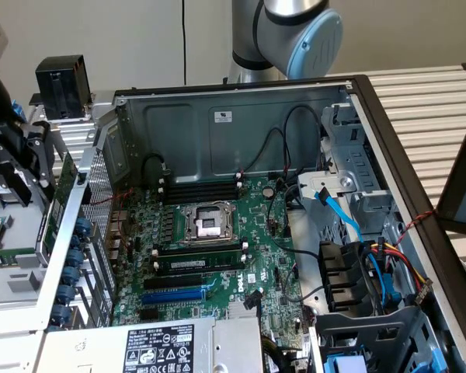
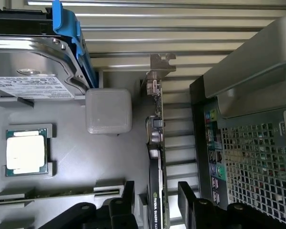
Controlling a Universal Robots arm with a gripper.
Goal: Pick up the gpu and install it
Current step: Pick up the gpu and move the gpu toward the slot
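Note:
The gpu [image 2: 156, 188] shows edge-on in the wrist view. It is a thin green board with a black cooler shroud, and its silver bracket [image 2: 158, 67] is at the far end. My gripper [image 2: 157, 199] straddles the card. One black finger [image 2: 128, 193] is on the shroud side and the other on the board side, with a small gap at each, so it stands open. In the exterior view the gripper [image 1: 23, 167] is at the exterior view's left, just outside the case, beside the card's green edge [image 1: 62, 186].
The open computer case [image 1: 241, 116] holds the green motherboard [image 1: 217, 233] with a blue slot [image 1: 173, 295]. Its rear panel [image 2: 248, 162] stands close beside the card. The grey parts tray [image 2: 86, 162] carries a hard drive [image 2: 33, 71], a processor [image 2: 25, 151] and a memory stick [image 2: 57, 194].

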